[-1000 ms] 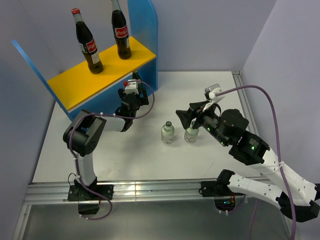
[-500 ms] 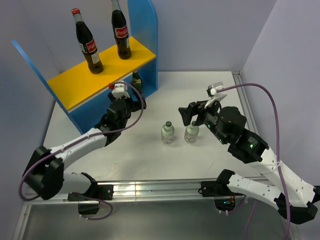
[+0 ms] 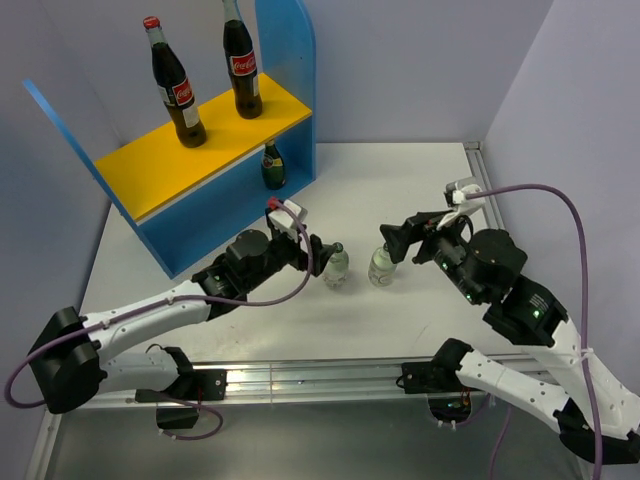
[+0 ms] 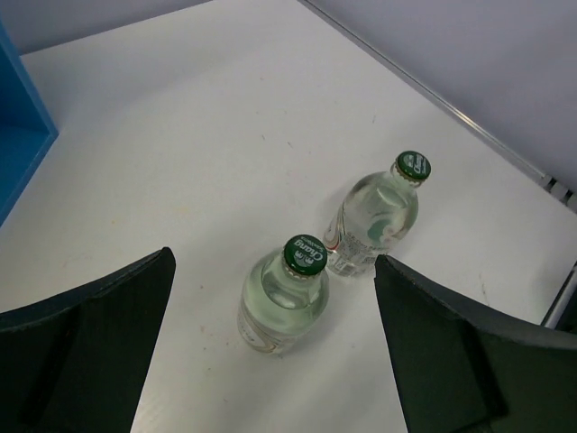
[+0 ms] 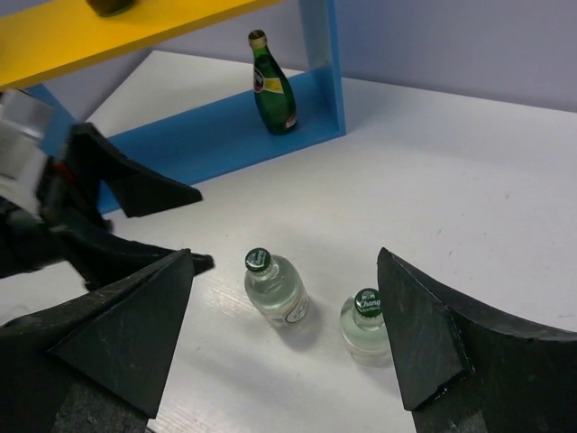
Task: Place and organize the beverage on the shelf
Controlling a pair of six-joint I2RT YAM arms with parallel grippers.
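Two tall cola bottles [image 3: 172, 85] [image 3: 240, 65] stand on the shelf's yellow top board [image 3: 150, 165]. A small dark green bottle [image 3: 272, 166] [image 5: 273, 90] stands on the blue lower level [image 5: 207, 144]. Two small clear bottles stand upright on the table, apart from each other: the left one [image 3: 336, 266] [image 4: 284, 298] [image 5: 278, 290] and the right one [image 3: 382, 265] [image 4: 374, 216] [image 5: 365, 327]. My left gripper [image 3: 318, 252] [image 4: 270, 266] is open, just left of the left clear bottle, jaws wide and still short of it. My right gripper [image 3: 392, 243] [image 5: 287, 262] is open and empty, above and right of the right clear bottle.
The shelf's rounded blue side panel [image 3: 290, 60] rises behind the green bottle. A metal rail [image 3: 480, 175] edges the table on the right, with purple walls around. The left gripper's fingers [image 5: 135, 194] show at the left of the right wrist view.
The left arm swung from the shelf's lower level to the left clear bottle. The right gripper opened wider above the right clear bottle and drew back to the right.
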